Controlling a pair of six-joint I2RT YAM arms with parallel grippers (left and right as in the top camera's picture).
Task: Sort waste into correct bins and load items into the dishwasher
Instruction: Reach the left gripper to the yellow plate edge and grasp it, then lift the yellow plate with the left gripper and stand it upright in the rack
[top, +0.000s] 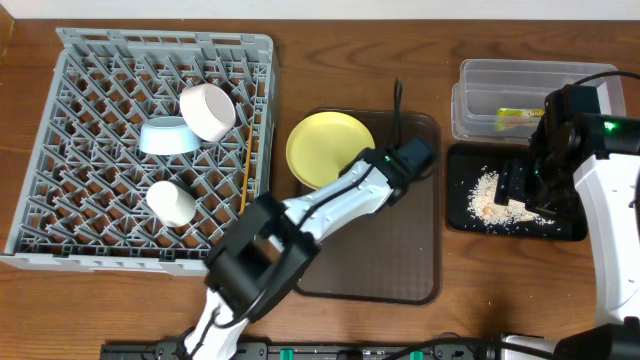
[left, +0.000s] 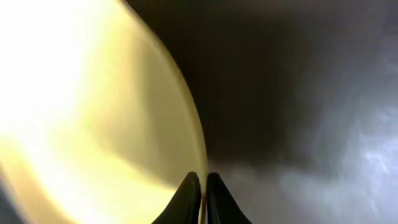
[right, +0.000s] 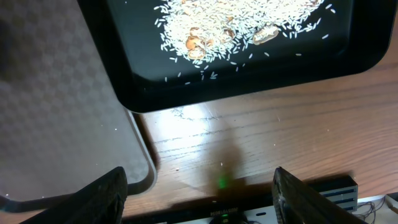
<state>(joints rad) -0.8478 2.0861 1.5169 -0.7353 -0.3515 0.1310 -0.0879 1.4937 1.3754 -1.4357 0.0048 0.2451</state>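
- Clamped tight on yellow plate (left: 93, 124) rim with left gripper (left: 203, 198), plate's 4 o'clock edge.
- Sitting at brown tray's (top: 400, 255) 10 o'clock corner, 3 o'clock of rack (top: 90, 150).
- Spread wide with right gripper (right: 200, 196), nothing held.
- Might slip or tip on the lift, skinny edge grip.

Left hand (left: 203, 185) in tight pinch; right hand (right: 200, 190), fingers (right: 107, 196) wide apart.

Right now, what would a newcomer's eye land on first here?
The big grey dish rack fills the left side. In the middle, the left gripper pinches the rim of a bright yellow plate over a brown tray, and at right pale leftovers lie scattered in a black tray.
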